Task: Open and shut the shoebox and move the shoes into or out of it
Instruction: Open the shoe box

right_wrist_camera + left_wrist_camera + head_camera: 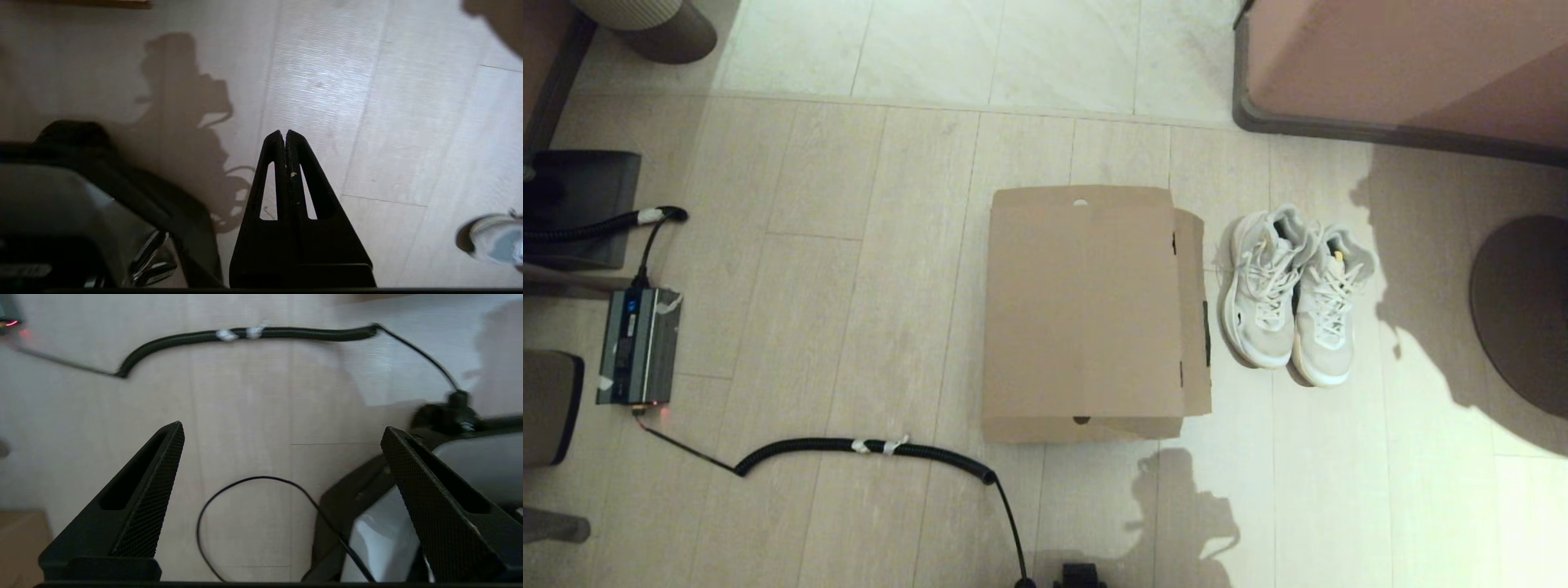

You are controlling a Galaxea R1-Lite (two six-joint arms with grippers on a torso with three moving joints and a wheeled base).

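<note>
The shoebox (1086,314) lies closed on the floor, the shoes (1294,296) just beside its right, while the left gripper (282,441) hangs spread and the right gripper (284,134) pinched, apparently empty.

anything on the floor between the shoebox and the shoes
Nothing. In the head view the strip of floor between the shoebox and the shoes to its right is bare and narrow; the two do not touch.
</note>
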